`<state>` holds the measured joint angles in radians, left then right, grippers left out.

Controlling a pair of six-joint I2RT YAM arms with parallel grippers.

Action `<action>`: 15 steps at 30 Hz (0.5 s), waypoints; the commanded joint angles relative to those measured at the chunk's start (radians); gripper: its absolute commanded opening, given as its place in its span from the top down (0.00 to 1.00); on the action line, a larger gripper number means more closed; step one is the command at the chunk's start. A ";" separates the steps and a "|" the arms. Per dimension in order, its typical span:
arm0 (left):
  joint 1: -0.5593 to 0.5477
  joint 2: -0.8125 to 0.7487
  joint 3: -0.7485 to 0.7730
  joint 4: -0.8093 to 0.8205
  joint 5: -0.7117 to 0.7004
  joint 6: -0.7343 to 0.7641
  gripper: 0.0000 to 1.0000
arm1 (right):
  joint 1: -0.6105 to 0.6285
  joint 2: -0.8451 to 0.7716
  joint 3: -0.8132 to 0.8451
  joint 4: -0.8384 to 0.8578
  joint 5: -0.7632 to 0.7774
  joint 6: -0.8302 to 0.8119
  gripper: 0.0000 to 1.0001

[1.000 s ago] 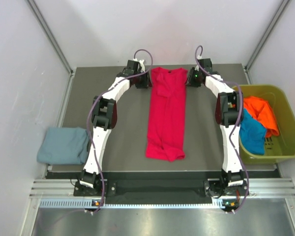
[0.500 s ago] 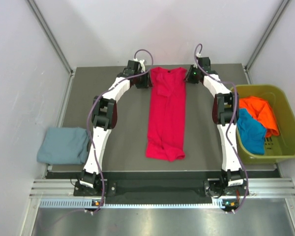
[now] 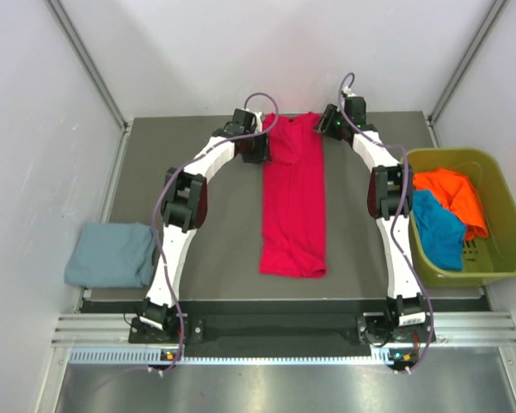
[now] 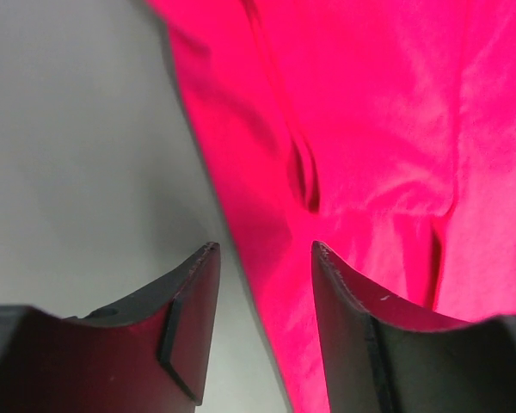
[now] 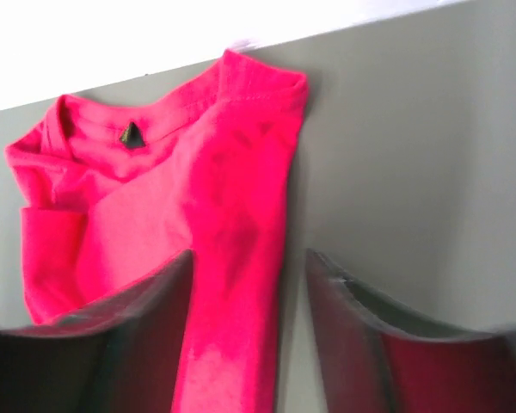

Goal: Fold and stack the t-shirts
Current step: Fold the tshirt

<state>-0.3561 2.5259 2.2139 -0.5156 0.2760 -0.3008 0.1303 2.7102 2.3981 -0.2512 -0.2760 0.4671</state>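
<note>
the red t-shirt (image 3: 292,202) lies flat on the counter (image 3: 215,241) as 1 long narrow strip running from the near side to the far edge, with its collar (image 5: 146,120) at the far end and both sides folded in toward the middle. the left gripper (image 3: 256,146) hangs low over the strip's far left edge; in the left wrist view its 2 fingers (image 4: 193,318) stand apart, with the cloth's edge passing under the gap and nothing pinched between them. the right gripper (image 3: 329,123) sits at the far right corner of the shirt, close to the collar; in the right wrist view its jaws are also apart, the shirt's right edge runs below the gap, and no cloth is clamped. a small dark label (image 5: 131,133) shows inside the collar in that view. the grey-blue t-shirt (image 3: 112,255) rests as a folded bundle on the counter at its left edge, near the front, well apart from the red one. the orange t-shirt (image 3: 454,194) and the turquoise t-shirt (image 3: 439,228) lie crumpled and touching each other inside the olive-green bin (image 3: 507,258) at the counter's right side.
</note>
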 commanded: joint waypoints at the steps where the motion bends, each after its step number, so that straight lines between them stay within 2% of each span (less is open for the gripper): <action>1: -0.006 -0.160 -0.019 -0.083 -0.115 0.046 0.47 | -0.011 -0.039 0.000 0.016 0.015 -0.036 0.41; 4: -0.003 -0.290 -0.095 -0.132 -0.176 0.058 0.45 | -0.041 -0.191 -0.105 0.012 -0.041 -0.047 0.22; 7: -0.001 -0.431 -0.161 -0.193 -0.169 0.049 0.45 | -0.073 -0.317 -0.238 -0.058 -0.046 -0.070 0.15; 11: 0.000 -0.591 -0.322 -0.257 -0.098 0.020 0.46 | -0.067 -0.617 -0.443 -0.121 -0.011 -0.218 0.20; 14: 0.002 -0.700 -0.460 -0.264 -0.039 -0.030 0.53 | 0.021 -0.753 -0.557 -0.265 -0.035 -0.446 0.30; 15: 0.002 -0.746 -0.495 -0.261 -0.028 -0.047 0.56 | 0.046 -0.779 -0.579 -0.351 -0.041 -0.496 0.38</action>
<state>-0.3542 1.8668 1.8153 -0.7288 0.1802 -0.2974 0.0719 2.1067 1.8557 -0.4545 -0.2897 0.2035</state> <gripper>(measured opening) 0.465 0.668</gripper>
